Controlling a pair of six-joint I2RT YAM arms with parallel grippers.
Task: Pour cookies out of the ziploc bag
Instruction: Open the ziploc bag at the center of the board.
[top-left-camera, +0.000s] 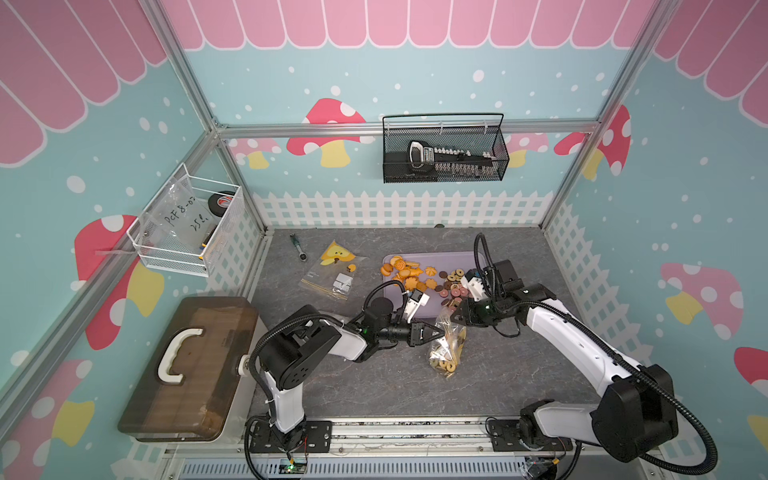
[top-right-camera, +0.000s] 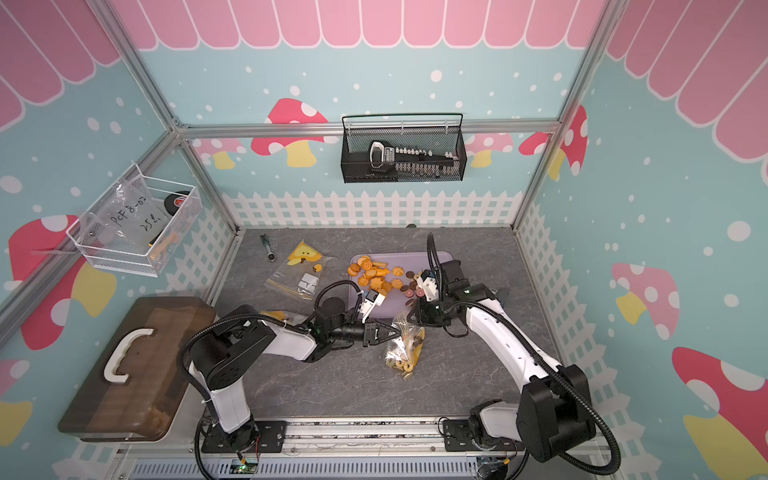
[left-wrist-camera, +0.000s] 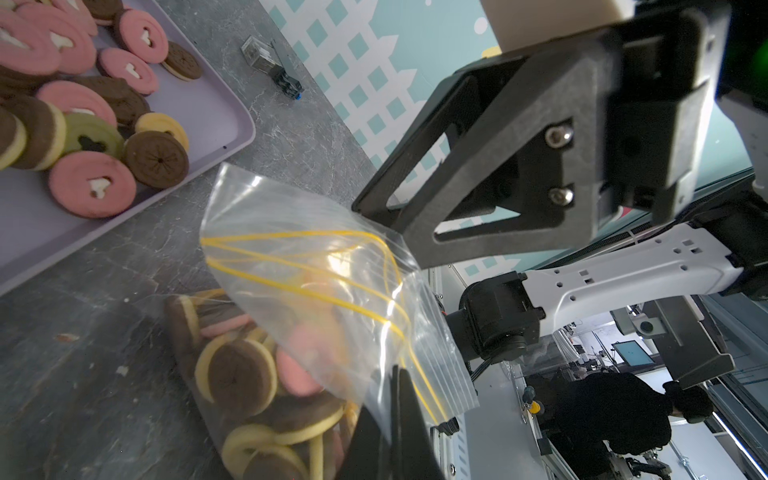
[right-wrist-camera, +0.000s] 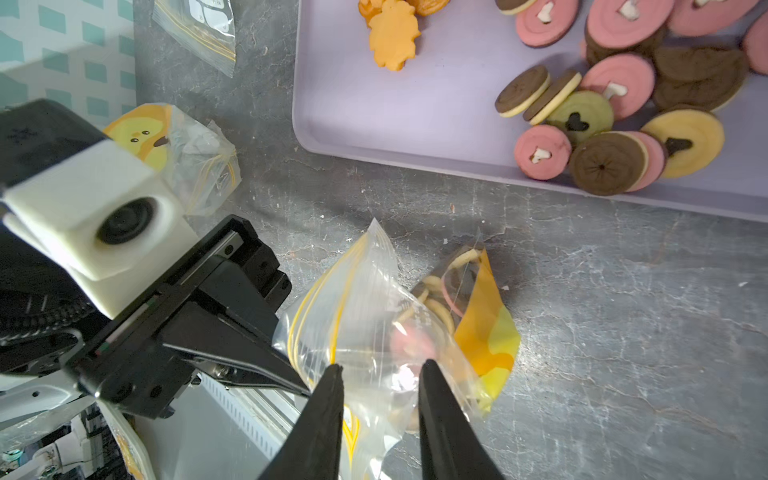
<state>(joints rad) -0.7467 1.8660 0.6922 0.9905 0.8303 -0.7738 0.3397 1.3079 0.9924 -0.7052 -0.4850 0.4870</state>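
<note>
On the table (top-left-camera: 519, 374), beside the tray (top-left-camera: 453, 261), rests the bag (top-left-camera: 446, 345), some cookies (top-left-camera: 444, 365) inside, more spilled on the tray. Clamped on its rim is the left gripper (top-left-camera: 438, 332); the right gripper (right-wrist-camera: 380, 368) straddles the plastic, jaws narrowly apart.

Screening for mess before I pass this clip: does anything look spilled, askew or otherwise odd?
Nothing spilled: the loose cookies all lie on the purple tray. Small crumbs dot the table beside the ziploc bag, which sits crumpled and still part full off the tray. A ratchet tool lies loose near the back wall.
</note>
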